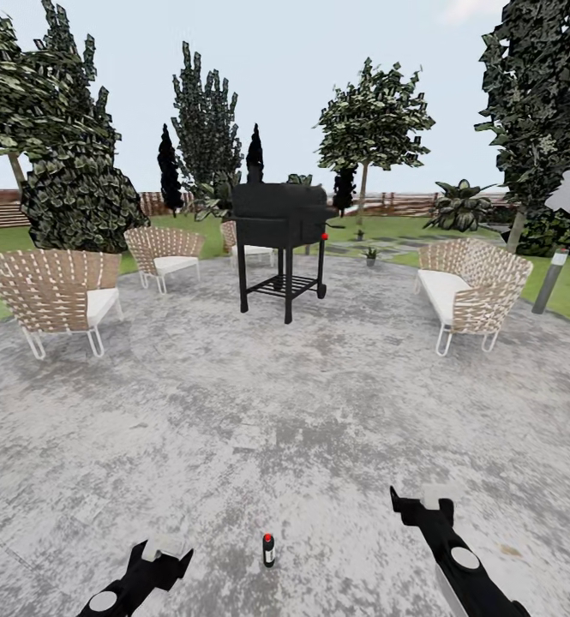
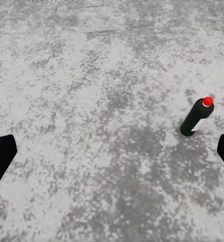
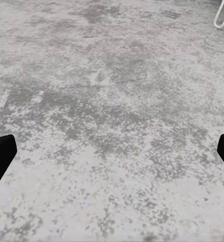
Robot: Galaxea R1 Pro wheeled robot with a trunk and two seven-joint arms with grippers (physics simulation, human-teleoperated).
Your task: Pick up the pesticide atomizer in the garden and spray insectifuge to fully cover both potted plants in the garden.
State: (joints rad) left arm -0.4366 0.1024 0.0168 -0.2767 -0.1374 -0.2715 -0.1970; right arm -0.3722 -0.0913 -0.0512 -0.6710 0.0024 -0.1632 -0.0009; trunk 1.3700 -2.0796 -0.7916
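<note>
Barely begun. The pesticide atomizer (image 1: 268, 550) stands upright on the patio (image 1: 285, 411) near its front edge, between both arms, untouched. Left gripper (image 2: 112, 154) & right gripper (image 3: 112, 154): jaws spread, empty. Pickup and spraying both left; two small potted plants sit beyond the far edge.

No legible text, label, brand, number or sign on anything in any of these views.

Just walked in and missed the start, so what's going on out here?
The robot stands on the grey patio with the pesticide atomizer upright on the paving between its arms. The left gripper and right gripper are both open and empty; nothing is picked up yet. A black grill and wicker chairs stand ahead.
</note>
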